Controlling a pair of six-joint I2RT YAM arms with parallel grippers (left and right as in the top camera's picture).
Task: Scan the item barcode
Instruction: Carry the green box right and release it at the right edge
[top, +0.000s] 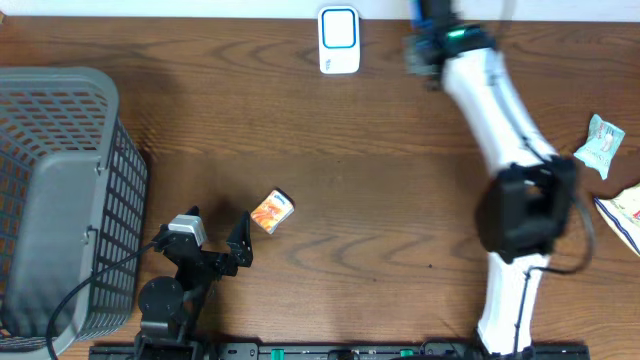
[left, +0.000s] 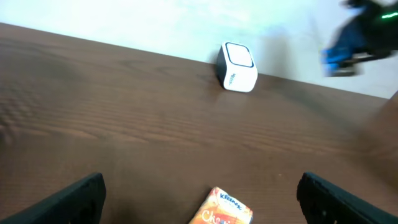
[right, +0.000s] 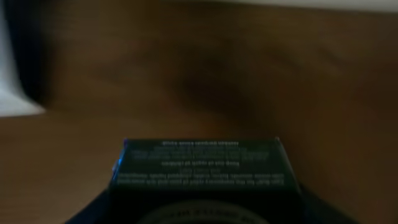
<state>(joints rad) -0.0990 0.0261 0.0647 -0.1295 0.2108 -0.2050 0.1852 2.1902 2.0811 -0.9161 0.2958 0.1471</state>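
at far edge of table (top: 380, 190), right gripper (top: 424, 52) hung half-closed round dark box (right: 200, 160), printed face showing in wrist view, long side lying across jaws. scanner (top: 339, 41) stood just left of it, apart, so right arm clearly nearer. judged box needed setting down. near left, left gripper (top: 214, 236) gaped wide, empty, orange tissue pack (top: 271, 211) just beyond.

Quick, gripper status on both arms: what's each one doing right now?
Left gripper: open, empty, tissue pack lying just ahead of it.
Right gripper: closed on a dark printed box.
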